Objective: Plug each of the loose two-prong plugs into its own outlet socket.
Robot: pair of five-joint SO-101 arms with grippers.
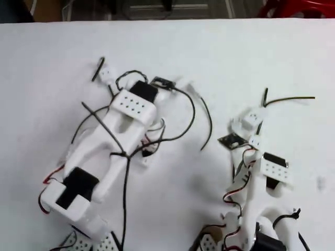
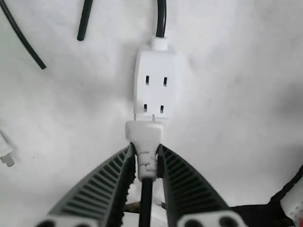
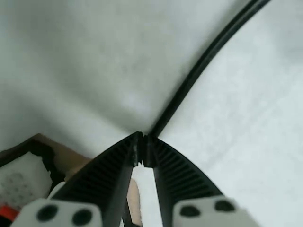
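Across the left half of the white surface, seen from above, the left arm lies stretched out among loose black wires, while the right arm stands at the other side with a black cord running off from its far end. From the left wrist, the left tool is closed to a narrow gap around the ribbed neck of a white two-prong plug, whose black lead trails back through the tool. Straight ahead, on the same line, lies the white outlet block. Its long axis points away from the tool and its cable leaves from the far end. The plug's head touches the block's near end, just short of the nearer pair of slots, so the left arm is plainly the one placed for this insertion. Four dark slots in two pairs face the camera, all unfilled. I judge the prongs have yet to be lined up with that nearer pair. From the right wrist, the right tool is pinched almost fully together on the black cord, which runs away over bare surface.
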